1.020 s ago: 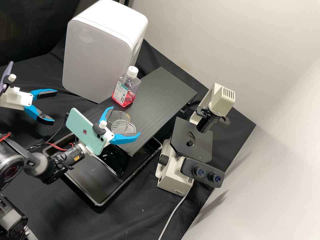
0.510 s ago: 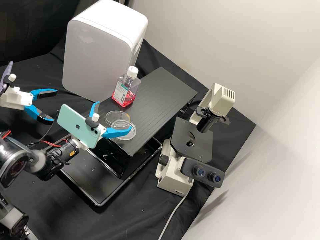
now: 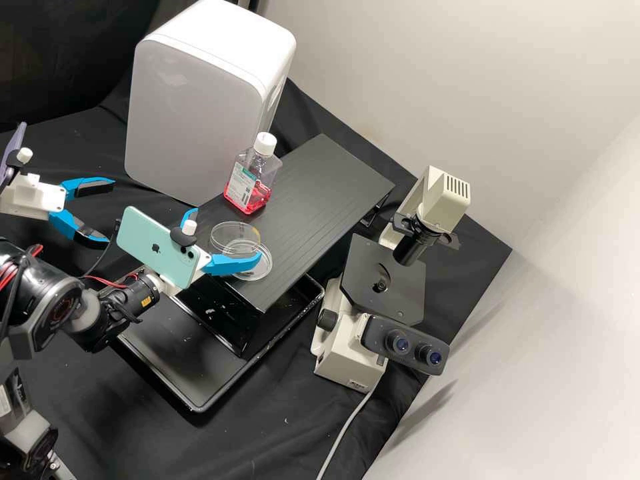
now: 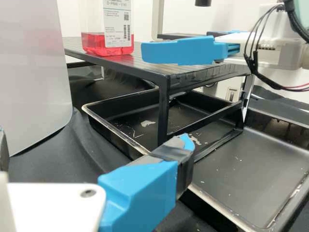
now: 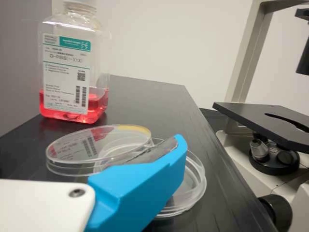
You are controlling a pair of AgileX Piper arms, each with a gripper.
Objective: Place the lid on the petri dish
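The right arm [image 3: 100,313] has drawn back toward the near-left edge of the black shelf [image 3: 320,180]. A second ago the right gripper [image 3: 225,235] straddled both clear rounds, with one finger reaching well past them on the microscope [image 3: 393,293] side. Now it sits closer to the shelf's edge, fingers spread and gripping nothing, the lower finger lying across the front of the dish [image 3: 265,261]. The left gripper [image 3: 109,212] hasn't stirred; it hangs off to the side over the black cloth [image 3: 300,427], fingers apart and empty.

The two rounds have hardly shifted, if at all. The lid [image 3: 230,232] lies on the shelf in front of the bottle [image 3: 250,175] of pink liquid. One edge of it seems to ride up on the rim of the dish, which sits just beside it toward the microscope. So the lid isn't on yet, and to my eye the gripper is lining up afresh rather than finishing.

- The mint-green block [image 3: 157,247] on the wrist hides the gripper's base and most of its upper finger.
- In the right wrist view the near finger covers the front of both rounds.
- Both pieces are clear, so I can't be sure which is lid and which is base.
- I can't tell whether the finger touches the dish.
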